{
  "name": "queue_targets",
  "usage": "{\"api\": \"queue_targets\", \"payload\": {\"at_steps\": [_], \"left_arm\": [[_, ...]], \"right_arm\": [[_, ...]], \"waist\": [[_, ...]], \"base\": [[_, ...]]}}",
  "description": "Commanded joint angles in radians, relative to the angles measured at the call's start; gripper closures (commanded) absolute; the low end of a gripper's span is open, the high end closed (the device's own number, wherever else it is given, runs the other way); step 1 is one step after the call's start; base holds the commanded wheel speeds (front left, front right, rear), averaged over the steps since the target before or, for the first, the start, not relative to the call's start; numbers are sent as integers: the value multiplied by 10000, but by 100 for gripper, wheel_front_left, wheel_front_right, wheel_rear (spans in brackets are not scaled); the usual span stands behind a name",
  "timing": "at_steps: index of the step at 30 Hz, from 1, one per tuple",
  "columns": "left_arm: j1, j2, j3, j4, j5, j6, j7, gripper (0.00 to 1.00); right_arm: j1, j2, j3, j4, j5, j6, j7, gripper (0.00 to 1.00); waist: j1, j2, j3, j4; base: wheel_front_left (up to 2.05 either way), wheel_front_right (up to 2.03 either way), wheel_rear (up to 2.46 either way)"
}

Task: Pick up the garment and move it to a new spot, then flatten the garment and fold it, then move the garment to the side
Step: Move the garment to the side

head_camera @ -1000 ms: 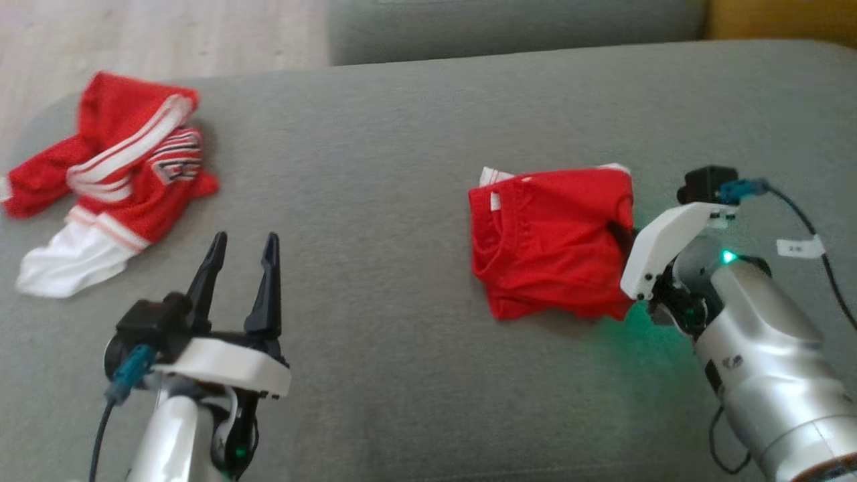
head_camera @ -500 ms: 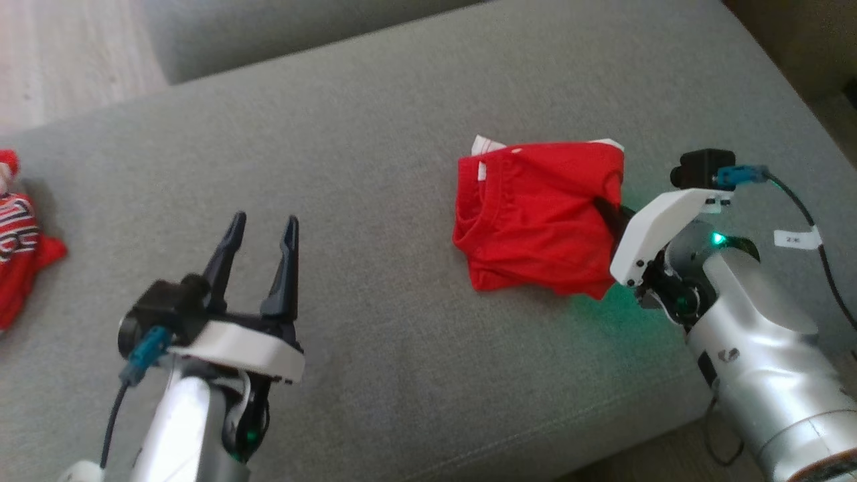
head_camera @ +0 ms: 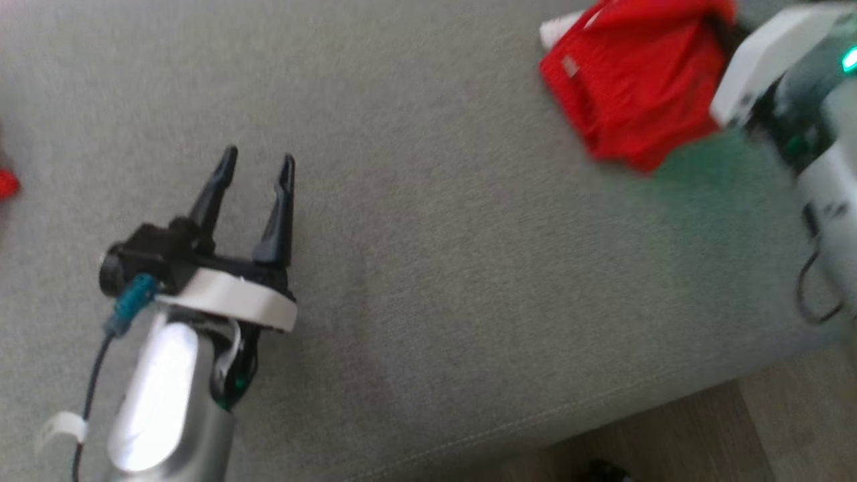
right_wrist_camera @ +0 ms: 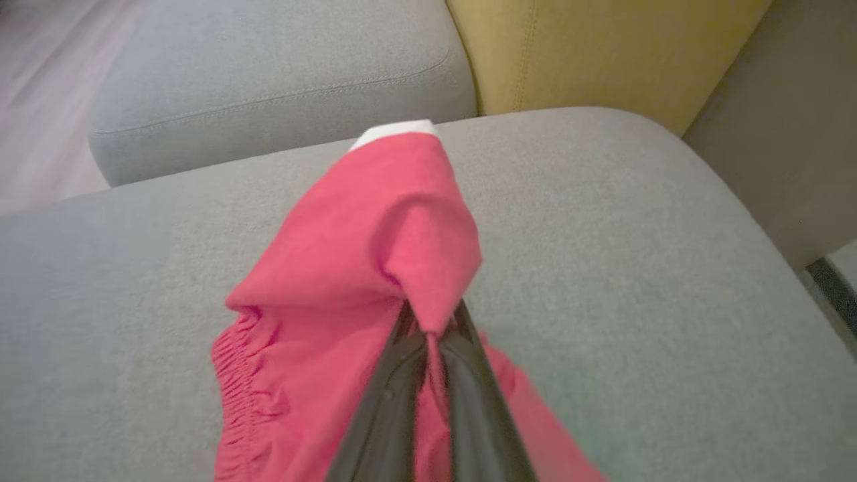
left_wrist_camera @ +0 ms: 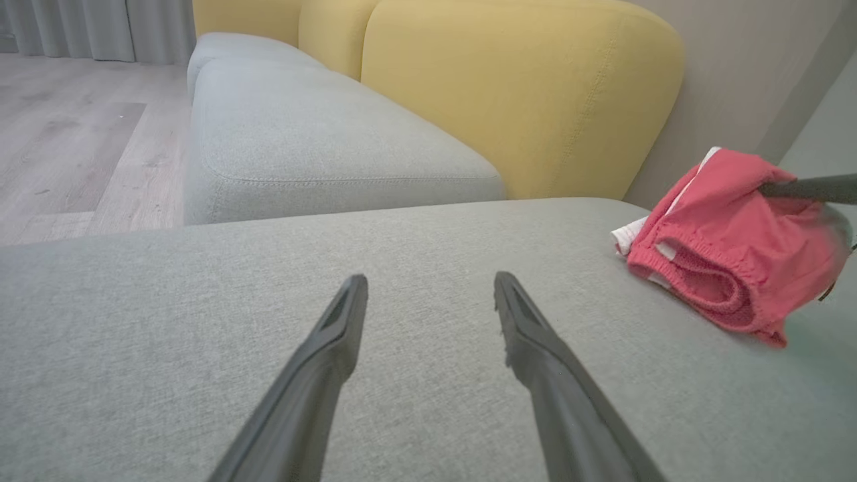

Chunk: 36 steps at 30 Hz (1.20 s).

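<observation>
The garment (head_camera: 636,87) is a folded red piece with white trim, lying at the upper right of the grey sofa seat (head_camera: 428,221). My right gripper (right_wrist_camera: 428,321) is shut on a fold of the garment (right_wrist_camera: 375,268), its fingers pinching the cloth; in the head view its white wrist housing (head_camera: 770,60) sits against the garment's right edge. In the left wrist view the garment (left_wrist_camera: 723,261) lies at the right, with a dark finger (left_wrist_camera: 810,189) of the right gripper reaching into it. My left gripper (head_camera: 258,157) is open over bare cushion, far left of the garment.
A second grey seat (left_wrist_camera: 294,147) and a yellow backrest (left_wrist_camera: 515,94) stand behind the cushion. The cushion's front edge (head_camera: 535,428) runs along the bottom, with wooden floor (head_camera: 669,442) below it. A scrap of red cloth (head_camera: 7,182) shows at the far left edge.
The head camera has swung, so the whole picture shifted and the left clothes pile has nearly left the frame. Both grippers keep their states; the right one still holds the garment.
</observation>
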Motion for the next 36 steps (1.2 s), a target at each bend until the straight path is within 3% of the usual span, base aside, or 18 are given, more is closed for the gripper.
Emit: {"api": "queue_targets", "payload": {"at_steps": [1, 9, 19, 21, 29, 36], "left_arm": [[-387, 236, 256, -328, 30, -54, -61, 0], [-916, 467, 90, -368, -38, -58, -61, 0], [-1002, 477, 58, -256, -119, -59, -61, 0], [-1014, 462, 46, -240, -141, -59, -61, 0], [-848, 359, 221, -220, -259, -58, -61, 0], [-322, 148, 545, -258, -314, -10, -61, 0]], "right_arm": [[-481, -204, 23, -121, -134, -7, -49, 100], [-2016, -862, -147, 1013, -847, -7, 150, 100], [-2697, -749, -739, 2588, -1542, -7, -42, 100], [-2738, -729, -858, 2703, -1623, -7, -314, 0], [-2677, -522, -795, 2747, -2209, -7, -1867, 0], [-2012, -21, -517, 1989, -2278, -7, -3322, 0]], "waist": [[-2, 0, 694, 308], [-2, 0, 1479, 438], [-2, 0, 1458, 375], [-2, 0, 1421, 394], [-2, 0, 839, 514], [-2, 0, -314, 757]], "base": [[0, 0, 0], [0, 0, 0], [0, 0, 0], [0, 0, 0], [0, 0, 0], [0, 0, 0]]}}
